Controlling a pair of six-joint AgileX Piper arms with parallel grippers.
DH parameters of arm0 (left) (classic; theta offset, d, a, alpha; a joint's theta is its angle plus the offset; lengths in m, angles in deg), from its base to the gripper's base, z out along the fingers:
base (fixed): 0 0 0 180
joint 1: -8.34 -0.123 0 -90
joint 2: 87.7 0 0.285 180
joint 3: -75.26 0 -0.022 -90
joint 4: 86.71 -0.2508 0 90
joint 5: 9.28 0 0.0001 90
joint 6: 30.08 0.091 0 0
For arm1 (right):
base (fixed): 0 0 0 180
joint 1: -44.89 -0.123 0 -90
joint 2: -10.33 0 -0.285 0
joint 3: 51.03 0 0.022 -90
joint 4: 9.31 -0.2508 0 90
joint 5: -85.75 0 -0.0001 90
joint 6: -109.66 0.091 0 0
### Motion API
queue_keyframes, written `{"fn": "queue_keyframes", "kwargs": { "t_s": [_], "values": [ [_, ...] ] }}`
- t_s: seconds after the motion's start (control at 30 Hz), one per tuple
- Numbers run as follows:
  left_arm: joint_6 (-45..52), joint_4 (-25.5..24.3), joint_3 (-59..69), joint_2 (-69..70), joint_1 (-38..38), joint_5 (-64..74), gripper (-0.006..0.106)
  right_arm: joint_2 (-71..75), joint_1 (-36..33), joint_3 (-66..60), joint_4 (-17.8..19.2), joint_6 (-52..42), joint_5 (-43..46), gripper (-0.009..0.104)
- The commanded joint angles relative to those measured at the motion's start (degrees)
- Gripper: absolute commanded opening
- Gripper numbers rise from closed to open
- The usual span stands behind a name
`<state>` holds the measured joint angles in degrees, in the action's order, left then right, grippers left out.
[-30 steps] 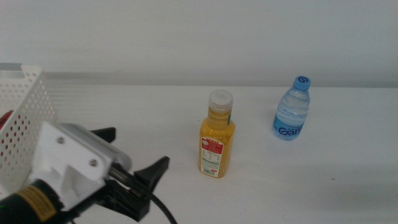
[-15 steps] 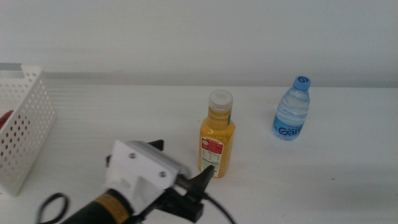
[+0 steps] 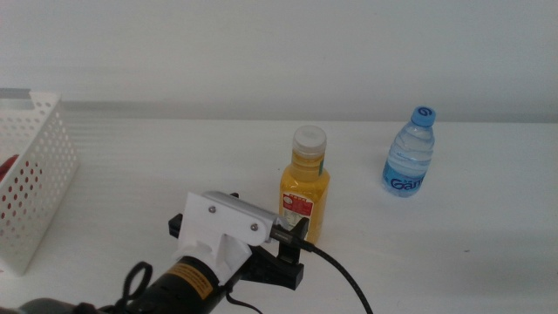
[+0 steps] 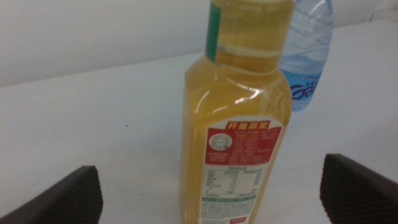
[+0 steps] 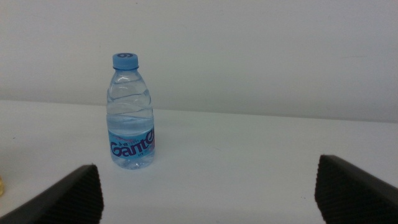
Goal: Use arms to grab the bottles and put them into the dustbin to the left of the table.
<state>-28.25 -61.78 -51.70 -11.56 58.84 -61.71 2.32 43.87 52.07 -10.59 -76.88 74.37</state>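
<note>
In the middle view, the left arm (image 3: 209,262) reaches in from the lower left, its white wrist housing low over the table (image 3: 453,227). The left gripper (image 3: 261,228) sits just in front of the yellow juice bottle (image 3: 304,194), one dark finger showing beside the bottle's lower label. That bottle stands upright near the table's centre, white cap on. The clear water bottle (image 3: 409,155) stands upright well to its right and farther back, blue cap on. The white perforated dustbin (image 3: 35,179) sits at the left edge, with something red visible through its wall.

In the left wrist view, the left gripper (image 4: 211,193) is spread wide, a dark finger (image 4: 71,194) at each side, and the yellow juice bottle (image 4: 236,130) stands between them without touching either. The water bottle (image 4: 309,56) shows behind it.

In the right wrist view, the right gripper (image 5: 208,190) is also released, its fingers (image 5: 62,194) wide apart and holding nothing. The water bottle (image 5: 131,115) stands upright on the table (image 5: 249,155) well ahead of it, off toward one finger's side.
</note>
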Motion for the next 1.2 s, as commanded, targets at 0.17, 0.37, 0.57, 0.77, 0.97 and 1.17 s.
{"fn": "queue_keyframes", "kwargs": {
  "t_s": [0.17,0.37,0.57,0.77,0.97,1.17],
  "values": [
    [-3.29,-0.81,-0.33,-4.85,0.37,-8.21,0.094,2.31,0.43,-2.51,0.48,-0.35,0.52,0.091],
    [-3.63,-0.59,-2.29,-6.87,0.37,-8.36,0.094,2.31,0.43,-2.51,0.48,-0.35,0.52,0.091],
    [-3.81,-0.33,-4.47,-8.56,1.42,-7.67,0.094,2.31,0.43,-2.51,0.48,-0.35,0.52,0.091],
    [-2.74,1.55,-5.51,-9.33,2.57,-7.09,0.094,2.31,0.43,-2.51,0.48,-0.35,0.52,0.091],
    [-2.76,1.56,-6.21,-10.52,2.57,-6.54,0.094,2.31,0.43,-2.51,0.48,-0.35,0.52,0.091],
    [-2.76,2.08,-7.93,-13.35,2.57,-8.07,0.094,2.31,0.43,-2.51,0.48,-0.35,0.52,0.091]
  ]
}}
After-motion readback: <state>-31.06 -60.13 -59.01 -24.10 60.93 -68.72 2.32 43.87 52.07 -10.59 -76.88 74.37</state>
